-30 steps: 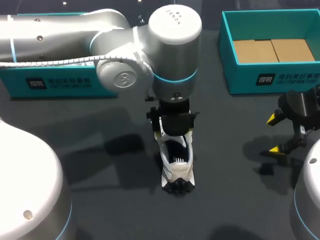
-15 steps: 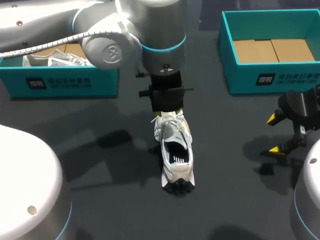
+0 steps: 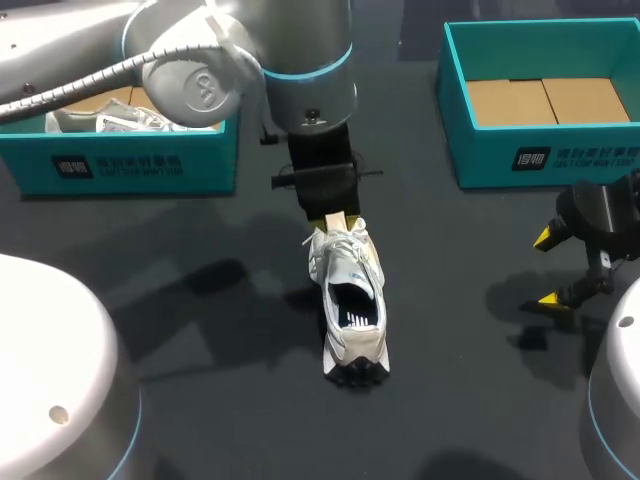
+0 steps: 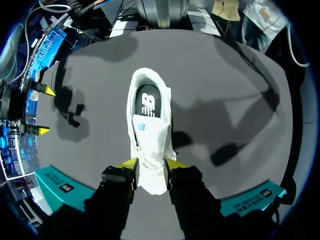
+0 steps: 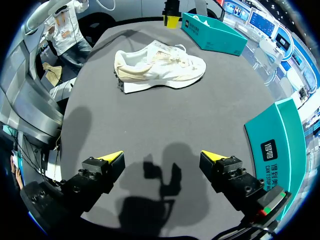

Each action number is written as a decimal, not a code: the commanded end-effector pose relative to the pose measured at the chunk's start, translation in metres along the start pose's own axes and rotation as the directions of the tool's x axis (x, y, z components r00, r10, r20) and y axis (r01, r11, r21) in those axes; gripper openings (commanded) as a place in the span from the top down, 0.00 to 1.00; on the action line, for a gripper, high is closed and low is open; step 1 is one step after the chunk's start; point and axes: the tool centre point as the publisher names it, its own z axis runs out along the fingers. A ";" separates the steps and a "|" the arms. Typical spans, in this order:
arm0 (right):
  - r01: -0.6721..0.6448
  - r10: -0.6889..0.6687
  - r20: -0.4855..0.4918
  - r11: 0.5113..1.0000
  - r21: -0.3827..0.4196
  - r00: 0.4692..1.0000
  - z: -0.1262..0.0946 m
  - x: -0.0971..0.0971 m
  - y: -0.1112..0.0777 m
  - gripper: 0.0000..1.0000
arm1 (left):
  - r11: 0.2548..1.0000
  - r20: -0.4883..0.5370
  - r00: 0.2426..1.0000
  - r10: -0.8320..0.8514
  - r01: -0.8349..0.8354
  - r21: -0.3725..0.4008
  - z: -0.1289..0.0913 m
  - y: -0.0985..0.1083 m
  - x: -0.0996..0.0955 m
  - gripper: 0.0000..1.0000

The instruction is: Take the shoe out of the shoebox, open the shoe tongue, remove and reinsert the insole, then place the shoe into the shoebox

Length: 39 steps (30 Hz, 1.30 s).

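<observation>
Dark table (image 3: 200, 300): left arm (image 3: 300, 60) hides part of left shoebox (image 3: 120, 165).

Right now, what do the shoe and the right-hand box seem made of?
Shoe: matte white-and-cream upper, probably fabric with suede-like panels, weave too small to confirm; dark heel lugs, likely rubber. Right-hand box: matte teal card walls, plain brown cardboard flaps on its floor.

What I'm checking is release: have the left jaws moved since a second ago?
Yes. The left jaws backed off the shoe, toward the left shoebox; the shoe stayed put.
</observation>
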 end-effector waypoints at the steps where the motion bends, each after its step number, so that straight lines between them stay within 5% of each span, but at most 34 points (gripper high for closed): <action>1: 0.000 0.000 0.004 1.000 0.002 1.000 0.000 0.002 0.000 0.00 | 1.000 0.009 1.000 0.022 -0.022 0.019 0.014 -0.010 -0.004 0.71; 17: 0.000 0.000 0.004 1.000 0.002 1.000 0.000 0.002 0.000 0.00 | 0.986 -0.020 0.999 0.047 -0.043 0.160 0.084 -0.043 -0.014 0.75; 29: 0.000 0.000 0.004 1.000 0.002 1.000 0.000 0.002 0.000 0.00 | 0.995 -0.014 0.998 0.066 -0.065 0.080 0.061 -0.059 -0.010 0.76; 39: 0.000 0.000 0.004 1.000 0.002 1.000 0.000 0.002 0.000 0.00 | 0.993 -0.058 0.998 0.004 0.003 0.120 0.098 -0.049 -0.011 0.79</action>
